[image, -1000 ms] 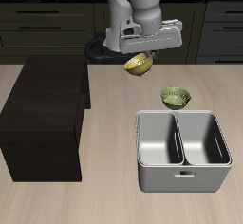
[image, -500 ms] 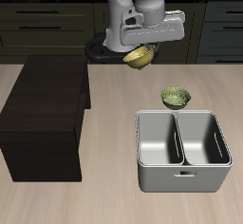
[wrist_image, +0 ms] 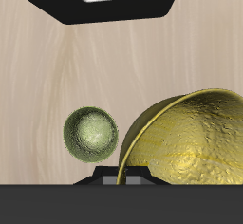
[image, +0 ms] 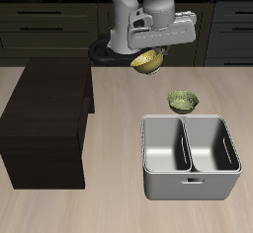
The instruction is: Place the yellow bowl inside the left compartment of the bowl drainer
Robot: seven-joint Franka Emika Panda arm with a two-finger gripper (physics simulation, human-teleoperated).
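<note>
The yellow bowl [image: 146, 61] hangs tilted in the air above the table, well behind the bowl drainer [image: 191, 156], with my gripper [image: 148, 47] shut on its rim. In the wrist view the yellow bowl [wrist_image: 190, 138] fills much of the frame, its mottled inside facing the camera, and my fingers are partly hidden behind it. The grey bowl drainer [wrist_image: 102, 0] shows its two deep wells, both bare. A greener bowl [image: 183, 102] rests on the table just behind the drainer, also seen from the wrist as the greener bowl [wrist_image: 91, 134].
A dark low cabinet [image: 49, 118] takes up the table's side across from the drainer. A dark round plate [image: 104, 49] lies at the back under the arm. Dark drawers line the wall behind.
The gripper has carried the yellow bowl upward and a little toward the drainer's side over the last second. The greener bowl and the drainer have stayed put.
</note>
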